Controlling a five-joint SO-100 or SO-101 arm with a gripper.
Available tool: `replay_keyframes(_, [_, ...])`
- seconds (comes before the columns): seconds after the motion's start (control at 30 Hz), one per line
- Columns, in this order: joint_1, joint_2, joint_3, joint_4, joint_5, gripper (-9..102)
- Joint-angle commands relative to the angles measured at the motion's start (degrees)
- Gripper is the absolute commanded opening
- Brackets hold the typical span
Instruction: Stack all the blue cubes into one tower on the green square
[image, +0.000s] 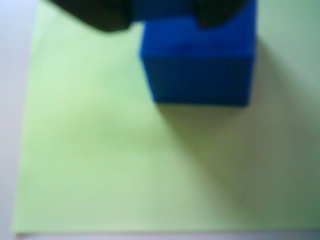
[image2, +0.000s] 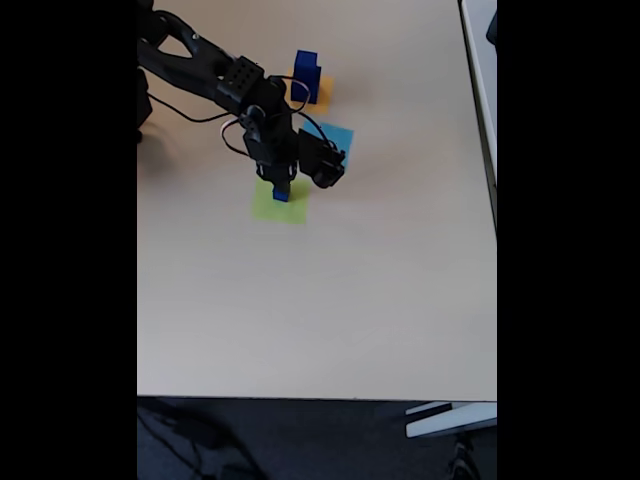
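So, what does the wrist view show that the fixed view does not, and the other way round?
The wrist view alone shows, from close by, the top and front face of the blue cube and its shadow falling on the paper.

The fixed view alone shows the whole table, the arm, another blue cube standing on an orange square, and a light-blue square partly under the arm.

Both show the green square with a blue cube on it and the dark gripper at the cube; whether it is shut on the cube is not clear.

No text, label, brand, number or sign can be read in either the wrist or fixed view.
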Motion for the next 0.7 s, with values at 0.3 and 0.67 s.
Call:
replay_keyframes(0.3, [-0.7, 5.2, 1.1, -0.8, 1.5, 0])
replay_keyframes(0.67, [-0.6, 5.4, 1.4, -0.8, 1.4, 0])
